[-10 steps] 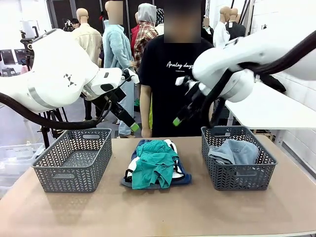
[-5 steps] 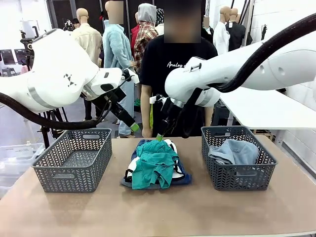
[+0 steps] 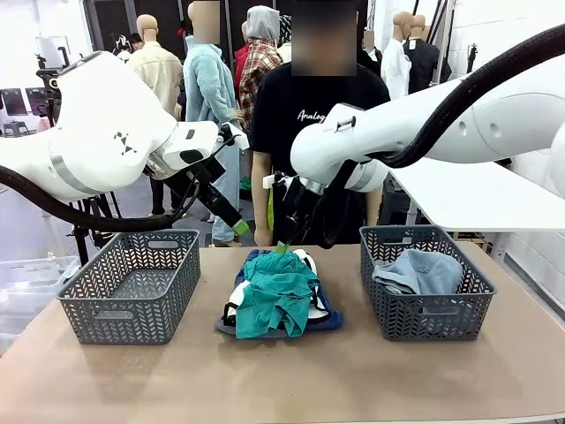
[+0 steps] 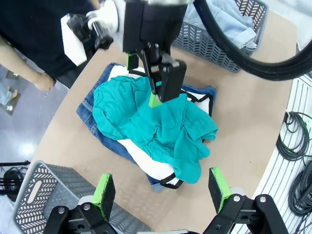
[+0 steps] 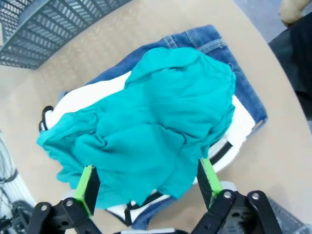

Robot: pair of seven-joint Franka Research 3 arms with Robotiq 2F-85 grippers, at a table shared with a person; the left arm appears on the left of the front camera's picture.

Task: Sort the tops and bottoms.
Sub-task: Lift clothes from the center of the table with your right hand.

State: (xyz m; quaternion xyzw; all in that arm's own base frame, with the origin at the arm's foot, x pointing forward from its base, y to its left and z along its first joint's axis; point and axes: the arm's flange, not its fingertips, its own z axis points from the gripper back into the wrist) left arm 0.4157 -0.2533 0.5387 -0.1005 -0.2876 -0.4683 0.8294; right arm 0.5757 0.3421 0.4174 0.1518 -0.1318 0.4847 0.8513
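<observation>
A teal top (image 3: 275, 296) (image 4: 151, 126) (image 5: 151, 126) lies crumpled on top of a pile at the table's middle. Under it are white shorts with black trim (image 3: 315, 307) (image 4: 146, 163) (image 5: 73, 102) and blue denim shorts (image 3: 330, 321) (image 4: 90, 105) (image 5: 204, 41). Faded grey-blue denim (image 3: 419, 269) (image 4: 229, 22) sits in the right basket. My right gripper (image 3: 282, 247) (image 4: 143, 80) (image 5: 148, 183) hangs open just above the pile's far edge, holding nothing. Higher up and to the left, my left gripper (image 3: 234, 223) (image 4: 161, 187) is open and empty.
An empty grey basket (image 3: 97, 265) stands at the table's left and a matching basket (image 3: 424, 322) at the right. A person in a black T-shirt (image 3: 309, 132) stands at the far edge behind the pile. The table's front strip is bare.
My right arm has moved a little left from behind the pile's right side to over its far edge and come lower. The left arm and the clothes have not moved.
</observation>
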